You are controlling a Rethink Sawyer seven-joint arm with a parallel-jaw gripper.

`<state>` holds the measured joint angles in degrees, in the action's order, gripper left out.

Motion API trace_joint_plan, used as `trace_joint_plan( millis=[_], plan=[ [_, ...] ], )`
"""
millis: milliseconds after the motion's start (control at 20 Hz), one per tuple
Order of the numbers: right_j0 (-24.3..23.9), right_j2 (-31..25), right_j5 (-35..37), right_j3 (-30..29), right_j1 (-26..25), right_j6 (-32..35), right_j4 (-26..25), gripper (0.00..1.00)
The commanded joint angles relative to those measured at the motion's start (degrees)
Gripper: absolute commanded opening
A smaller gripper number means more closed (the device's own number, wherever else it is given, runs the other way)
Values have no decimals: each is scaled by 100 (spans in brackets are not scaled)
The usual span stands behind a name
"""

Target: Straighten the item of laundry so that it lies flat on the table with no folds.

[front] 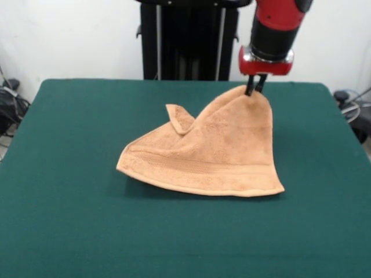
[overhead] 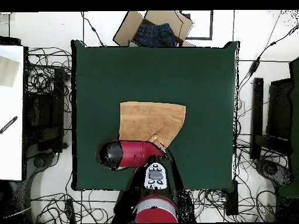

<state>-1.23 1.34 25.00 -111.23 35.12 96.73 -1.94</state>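
From the front, my jaws (front: 255,88) are pinched shut on the top corner of the towel (front: 214,153). I hold that corner up in the air, so the towel hangs like a little tent. Its near edge lies on the green desk (front: 69,174), close to the middle. A small corner flap (front: 179,117) sticks up on the left side and folds over.

From above, the towel (overhead: 150,119) sits near the middle of the desk (overhead: 99,70), and my red arm (overhead: 128,154) covers the corner I hold. The rest looks flat there.

I think the good way is to pull the held corner slowly away from the part that lies down, keep it low, and let go only when the towel is stretched. A fast pull may drag the whole towel. The small flap may need its own tug.
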Motion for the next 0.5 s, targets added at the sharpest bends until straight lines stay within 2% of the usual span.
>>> trace_joint_plan(
  millis=[50, 350, 400, 500],
  plan=[
    [128, 120, -535, 13, -529, 1605, 400, 0],
    [309, 229, -591, 33, -608, 1663, 497, 0],
    [383, 288, -761, -11, -609, 1675, 564, 100],
    [406, 295, -862, -53, -601, 1713, 597, 100]
  ],
)
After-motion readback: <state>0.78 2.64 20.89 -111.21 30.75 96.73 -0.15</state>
